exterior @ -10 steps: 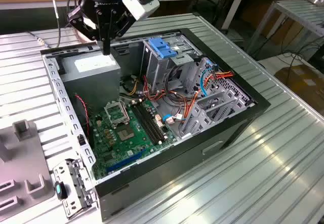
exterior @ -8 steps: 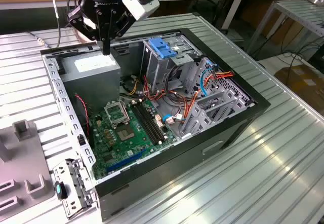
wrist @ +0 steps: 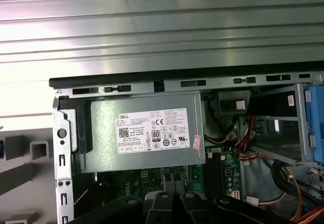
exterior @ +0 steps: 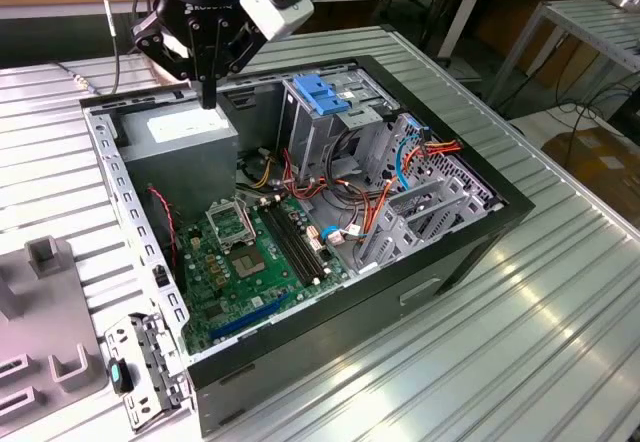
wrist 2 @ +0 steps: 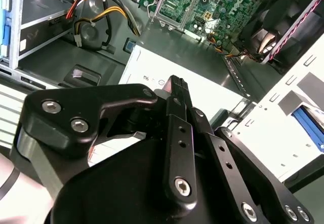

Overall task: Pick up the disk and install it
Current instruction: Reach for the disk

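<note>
My gripper [exterior: 208,100] hangs over the grey power supply [exterior: 190,127] in the far corner of the open computer case [exterior: 300,212], towards the exterior view's left. Its two black fingers [wrist 2: 175,89] are pressed together with nothing between them. They point down at the supply's white label [wrist: 153,131]. A bright blue ribbed strip [wrist 2: 308,126] lies in a recess of a pale fixture just outside the case. I cannot tell whether that strip belongs to the disk.
A tall metal drive cage topped by a light-blue latch [exterior: 320,94] stands in the case to the exterior view's right of the gripper. Red, orange and yellow cables [exterior: 375,197] run beside the green motherboard [exterior: 240,262]. A grey fixture [exterior: 45,292] sits on the ribbed metal table [exterior: 520,342].
</note>
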{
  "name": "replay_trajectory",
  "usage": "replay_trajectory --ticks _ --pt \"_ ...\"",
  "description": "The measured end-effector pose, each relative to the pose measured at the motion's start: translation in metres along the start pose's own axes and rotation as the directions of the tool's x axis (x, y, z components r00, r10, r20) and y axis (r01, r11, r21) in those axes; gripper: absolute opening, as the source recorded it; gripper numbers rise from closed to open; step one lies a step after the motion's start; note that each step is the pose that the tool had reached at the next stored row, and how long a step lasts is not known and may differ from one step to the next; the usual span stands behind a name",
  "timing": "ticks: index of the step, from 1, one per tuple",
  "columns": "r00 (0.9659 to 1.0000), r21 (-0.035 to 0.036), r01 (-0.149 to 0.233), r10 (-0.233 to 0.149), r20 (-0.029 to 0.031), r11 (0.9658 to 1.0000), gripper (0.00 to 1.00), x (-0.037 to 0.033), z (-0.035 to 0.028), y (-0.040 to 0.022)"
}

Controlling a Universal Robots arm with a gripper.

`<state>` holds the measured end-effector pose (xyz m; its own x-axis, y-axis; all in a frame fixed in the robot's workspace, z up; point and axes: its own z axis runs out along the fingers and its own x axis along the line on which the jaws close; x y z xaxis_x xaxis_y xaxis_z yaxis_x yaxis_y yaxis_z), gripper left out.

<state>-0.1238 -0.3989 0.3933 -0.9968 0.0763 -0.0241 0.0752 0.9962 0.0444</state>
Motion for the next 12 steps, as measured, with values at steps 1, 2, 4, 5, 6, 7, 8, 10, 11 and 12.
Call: replay_trajectory --ticks 1,2,4,5,6,7,8,10,11,12 --pt "1.0 0.0 0.0 0.0 0.0 1.0 0.11 0.0004 0.0 0.0" --pt "1.0 0.0 0.0 0.0 -0.0001 1.0 0.11 0.0011 0.0 -0.0001" --pt "1.0 0.0 0.0 0.0 -0.0001 1.0 0.11 0.0031 -0.0001 -0.0002" --pt "1.0 0.0001 0.0 0.0 -0.0002 1.0 0.11 0.004 -0.0001 -0.0003" --pt "1.0 0.0001 0.0 0.0 -0.0002 1.0 0.11 0.0047 -0.0001 -0.0004" --pt "1.0 0.0001 0.0 0.0 -0.0003 1.0 0.11 0.0051 -0.0001 -0.0004" --pt "1.0 0.0001 0.0 0.0 -0.0005 1.0 0.11 0.0055 -0.0001 -0.0004" --pt "1.0 0.0 0.0 0.0 -0.0007 1.0 0.11 0.0063 -0.0001 -0.0005" --pt "1.0 0.0001 0.0 0.0 -0.0008 1.0 0.11 0.0066 -0.0001 -0.0005" --pt "1.0 0.0001 0.0 0.0 -0.0009 1.0 0.11 0.007 -0.0001 -0.0005"
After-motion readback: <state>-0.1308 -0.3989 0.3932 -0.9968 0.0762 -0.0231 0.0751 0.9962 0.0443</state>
